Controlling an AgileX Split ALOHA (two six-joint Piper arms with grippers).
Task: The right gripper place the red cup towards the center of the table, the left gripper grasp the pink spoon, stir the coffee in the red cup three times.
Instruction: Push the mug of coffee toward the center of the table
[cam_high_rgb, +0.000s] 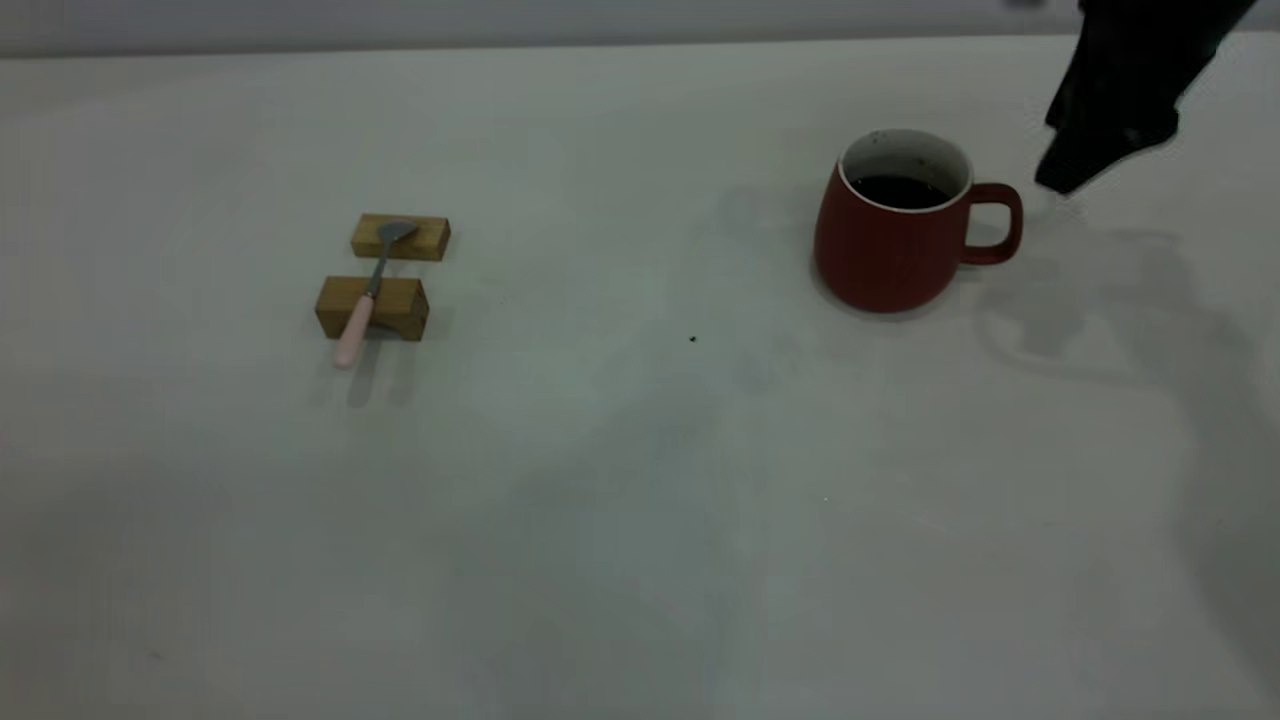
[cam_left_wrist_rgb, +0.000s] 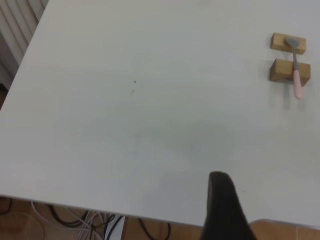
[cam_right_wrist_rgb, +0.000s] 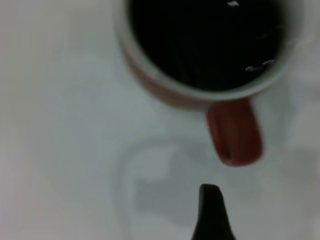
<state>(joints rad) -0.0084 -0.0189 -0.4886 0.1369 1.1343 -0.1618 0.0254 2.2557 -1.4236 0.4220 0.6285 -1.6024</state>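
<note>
The red cup (cam_high_rgb: 885, 250) stands upright at the right of the table (cam_high_rgb: 640, 480), its handle (cam_high_rgb: 995, 225) pointing right, with dark coffee (cam_high_rgb: 900, 192) inside. My right gripper (cam_high_rgb: 1065, 175) hangs just right of and above the handle, not touching it. In the right wrist view the cup (cam_right_wrist_rgb: 165, 90), the coffee (cam_right_wrist_rgb: 205, 40) and the handle (cam_right_wrist_rgb: 235, 132) lie close ahead of the gripper (cam_right_wrist_rgb: 212, 212). The pink spoon (cam_high_rgb: 365, 300) rests across two wooden blocks at the left. My left gripper (cam_left_wrist_rgb: 222, 210) hovers near the table's edge, far from the spoon (cam_left_wrist_rgb: 296, 75).
The two wooden blocks (cam_high_rgb: 400, 238) (cam_high_rgb: 385, 308) lie one behind the other under the spoon. A tiny dark speck (cam_high_rgb: 692, 339) marks the table's middle. Cables (cam_left_wrist_rgb: 75, 220) lie on the floor beyond the table edge in the left wrist view.
</note>
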